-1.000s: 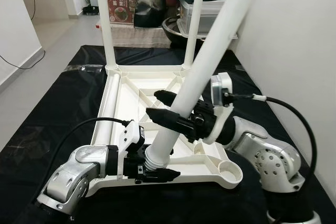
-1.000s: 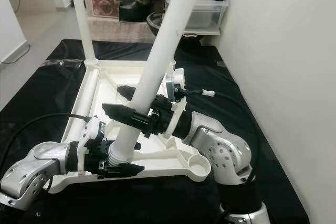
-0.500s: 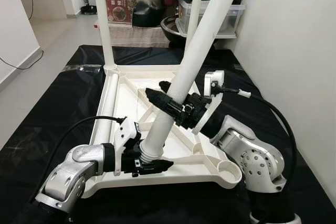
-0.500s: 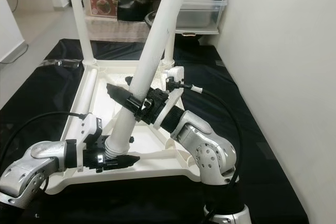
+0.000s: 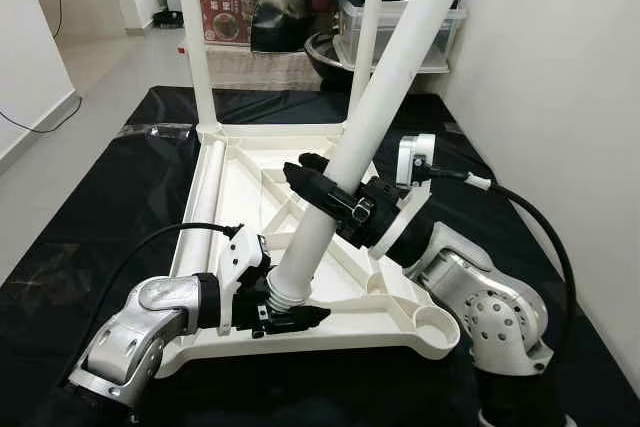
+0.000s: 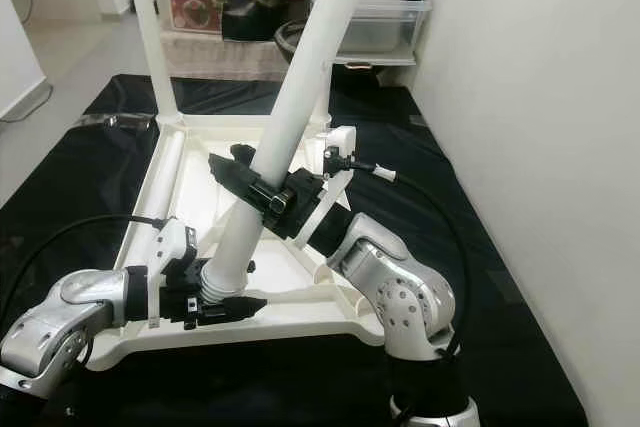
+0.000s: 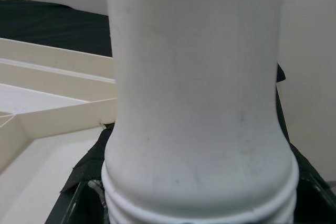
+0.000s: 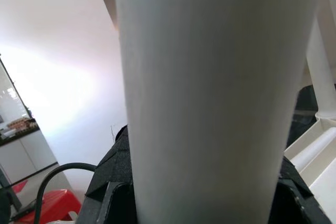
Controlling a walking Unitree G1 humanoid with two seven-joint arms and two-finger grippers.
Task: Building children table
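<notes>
White plastic table leg [image 5: 375, 107]: tilted, threaded end over upturned white plastic tabletop [image 5: 240, 162].
Left gripper [image 5: 285, 315]: clamped at leg's threaded base.
Right gripper [image 5: 325, 187]: clamped around leg mid-shaft.

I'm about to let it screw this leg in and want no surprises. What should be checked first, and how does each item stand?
1. Left gripper clamped near the threaded end of the tilted leg: ok.
2. Right gripper clamped on the leg higher up: ok.
3. Leg upright over a socket: not ok, it leans steeply.
4. Threads seated in a socket: not ok, they are held above the tabletop.
5. Near right corner socket of the tabletop free: ok.
6. Two far legs standing upright: ok.
</notes>
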